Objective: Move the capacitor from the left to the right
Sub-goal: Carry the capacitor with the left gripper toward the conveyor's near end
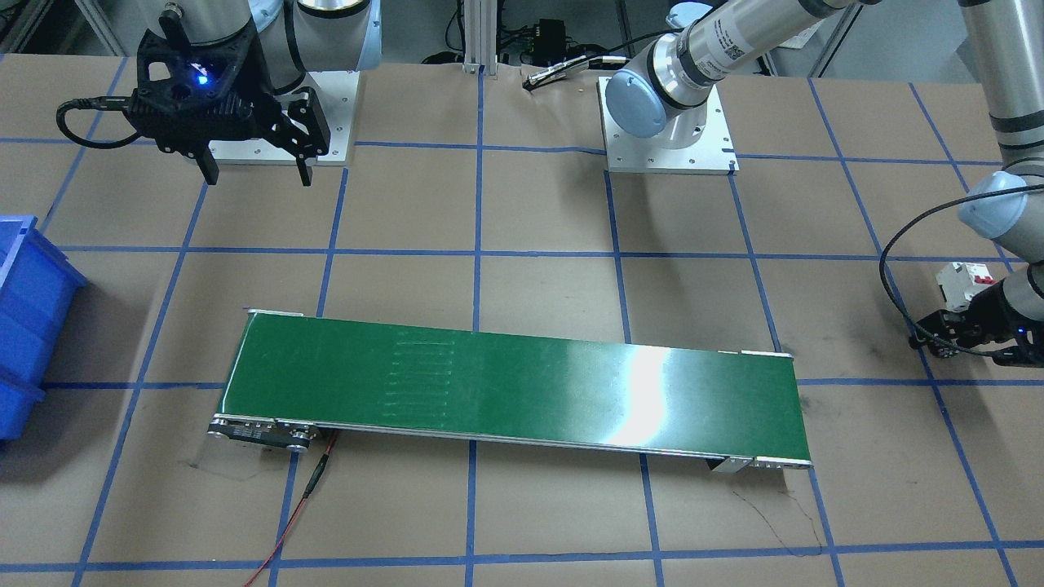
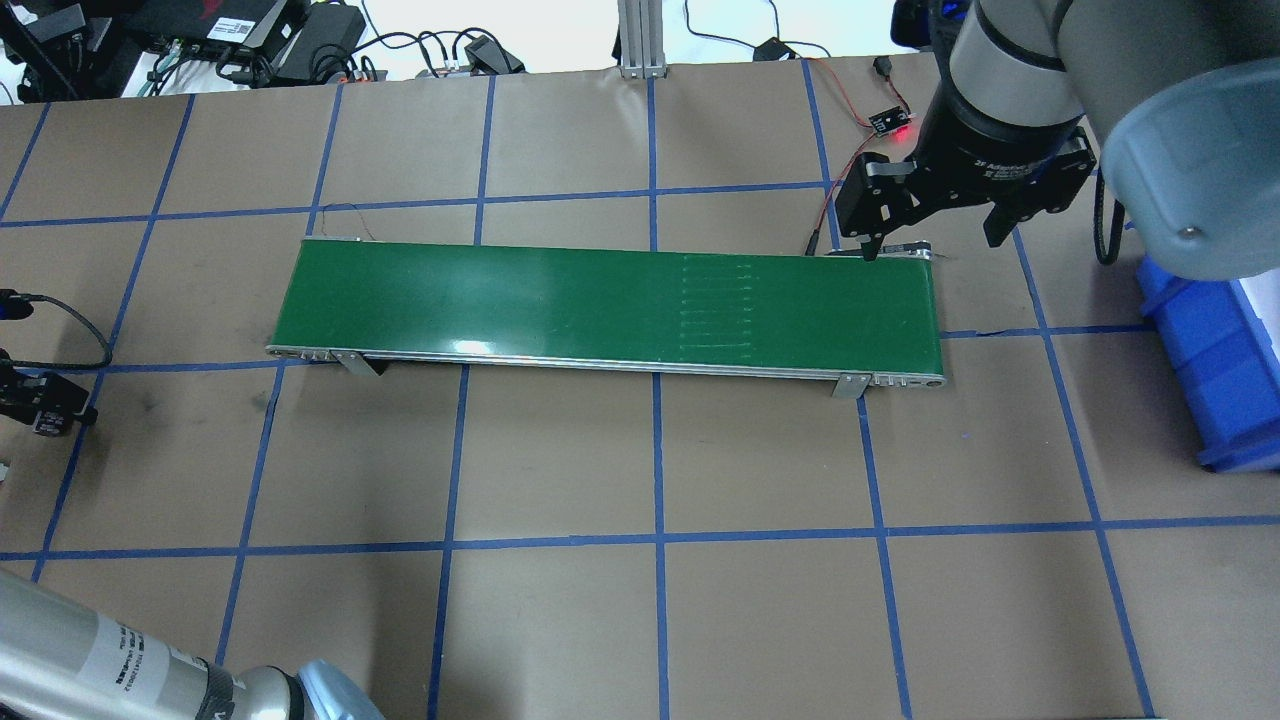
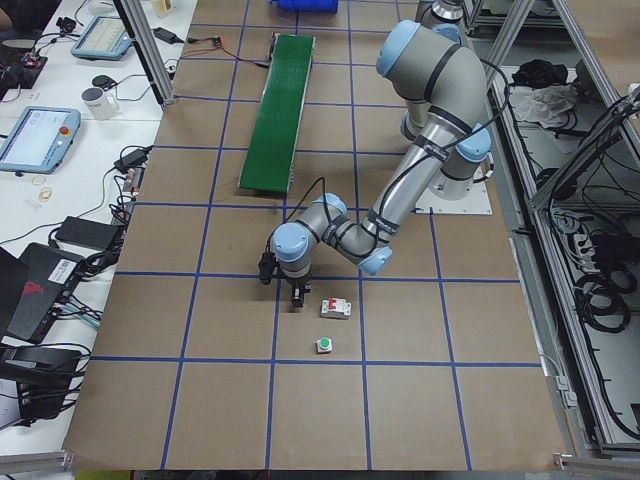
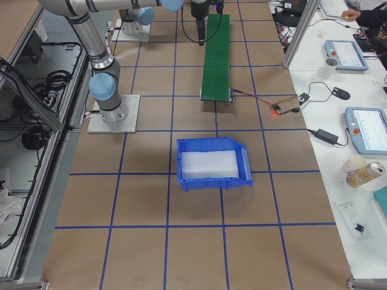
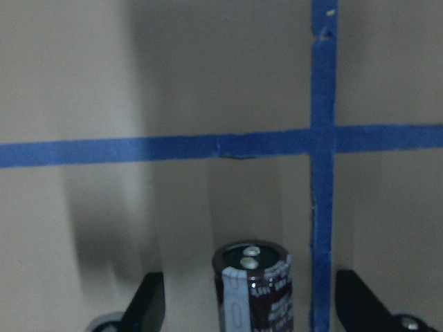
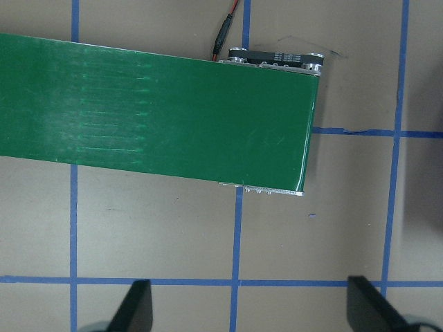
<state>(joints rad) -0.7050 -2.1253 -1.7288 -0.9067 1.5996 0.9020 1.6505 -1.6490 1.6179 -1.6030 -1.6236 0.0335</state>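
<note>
The capacitor (image 5: 252,287), a small dark cylinder with silvery markings and two top terminals, stands upright on the brown table paper, low in the left wrist view. My left gripper (image 5: 248,301) is open, with one finger on each side of the capacitor and a gap to both. It is at the table's left end (image 3: 295,298) and shows at the edge of the front view (image 1: 938,338). My right gripper (image 2: 930,245) is open and empty, hovering over the right end of the green conveyor belt (image 2: 600,305); its fingertips (image 6: 138,308) frame the bottom of the right wrist view.
A white circuit breaker (image 3: 336,308) with a red switch and a green-capped push button (image 3: 324,346) lie close to the left gripper. A blue bin (image 2: 1210,360) stands at the table's right end. A red-lit sensor board (image 2: 885,122) and its wires lie behind the belt's right end.
</note>
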